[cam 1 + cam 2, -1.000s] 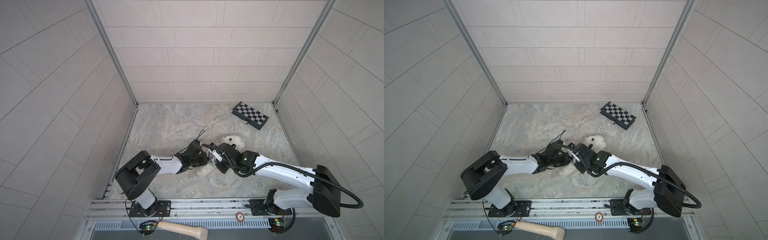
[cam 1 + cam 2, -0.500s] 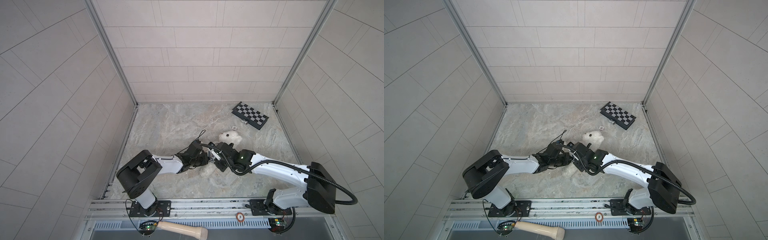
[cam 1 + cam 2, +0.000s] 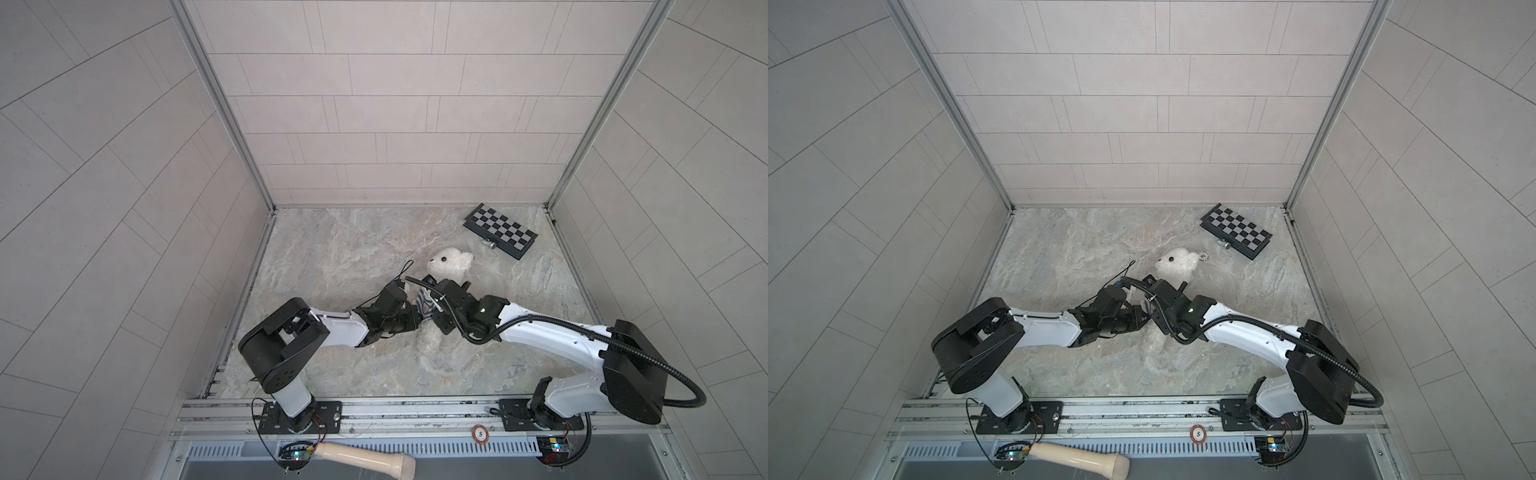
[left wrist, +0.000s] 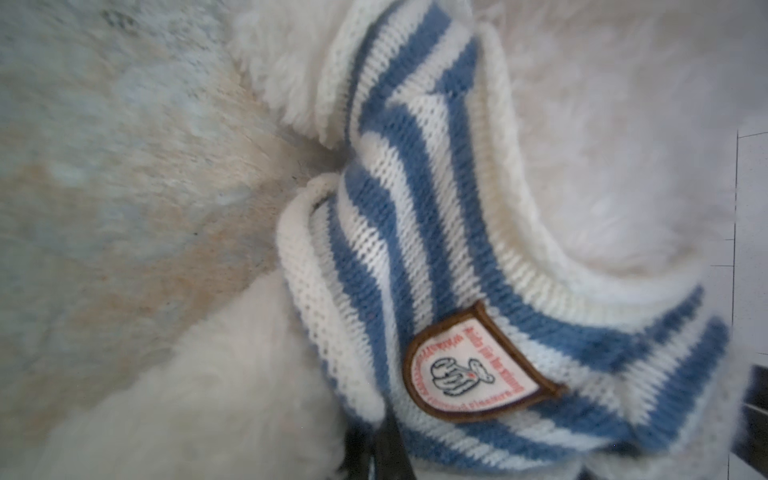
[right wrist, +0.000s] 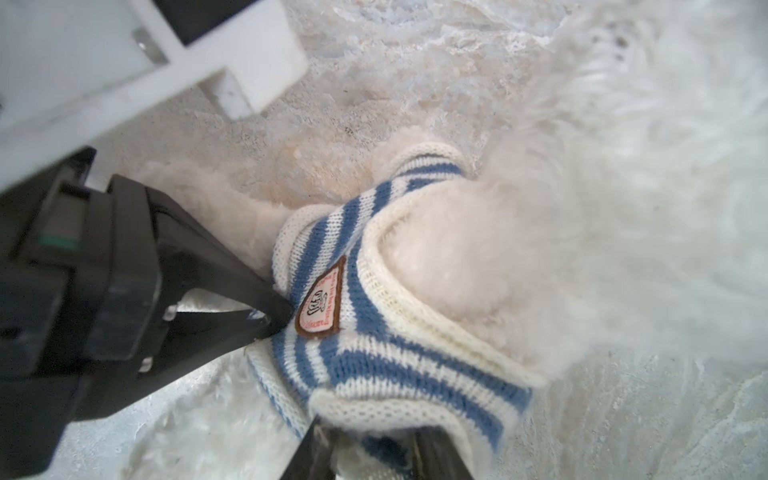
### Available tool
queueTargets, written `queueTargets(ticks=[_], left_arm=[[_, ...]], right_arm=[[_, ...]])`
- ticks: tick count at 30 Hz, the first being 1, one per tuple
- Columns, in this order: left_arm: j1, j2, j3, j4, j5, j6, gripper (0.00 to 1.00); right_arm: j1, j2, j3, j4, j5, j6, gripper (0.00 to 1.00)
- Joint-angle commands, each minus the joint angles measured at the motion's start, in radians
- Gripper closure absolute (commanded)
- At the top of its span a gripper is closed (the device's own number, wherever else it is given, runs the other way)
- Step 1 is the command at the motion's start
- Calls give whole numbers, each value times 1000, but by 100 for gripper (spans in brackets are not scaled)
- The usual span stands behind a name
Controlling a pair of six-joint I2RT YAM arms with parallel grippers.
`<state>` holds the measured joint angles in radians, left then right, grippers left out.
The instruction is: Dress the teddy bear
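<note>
- Right wrist view: showed the left gripper (image 5: 272, 322) clenched on the edge of the striped shirt (image 5: 374, 353), just beside its badge (image 5: 320, 303).
- Showed the right gripper (image 5: 374, 455) with jaws parted about the hem (pinching it or merely straddling it, could not tell).
- Found the teddy bear (image 3: 451, 266) lying on the marbled floor (image 3: 332, 249) between the two arms in both top views, head toward the checkerboard (image 3: 500, 230).
- Saw the shirt sitting low on the body, with the chest fur below the head bare.
- Judged the step in hand as drawing the shirt up over the torso, not yet done.
- Next called for a firm right-side bite on the hem, then a pull up toward the shoulder against the left hold, gently enough not to drag the bear along.
</note>
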<state>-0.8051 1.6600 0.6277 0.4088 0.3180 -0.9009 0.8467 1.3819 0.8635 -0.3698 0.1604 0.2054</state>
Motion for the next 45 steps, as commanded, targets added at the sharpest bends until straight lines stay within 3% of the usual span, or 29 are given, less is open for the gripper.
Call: queueTargets(ticks=[1, 12, 18, 34, 41, 45], left_arm=[[-13, 25, -11, -64, 15, 17, 100], [-27, 40, -7, -51, 23, 10, 100], [-29, 42, -6, -47, 24, 7, 100], [-57, 53, -6, -16, 19, -13, 100], [-60, 63, -6, -3, 22, -18, 100], [-59, 63, -7, -1, 23, -19, 100]], right_arm=[[-18, -58, -21, 42, -8, 52, 67], [-127, -225, -202, 240, -151, 230, 66], [-135, -211, -228, 262, -195, 259, 72], [-166, -122, -313, 371, -219, 325, 69], [-194, -79, -332, 439, -242, 344, 74], [-201, -47, -322, 448, -264, 348, 91]])
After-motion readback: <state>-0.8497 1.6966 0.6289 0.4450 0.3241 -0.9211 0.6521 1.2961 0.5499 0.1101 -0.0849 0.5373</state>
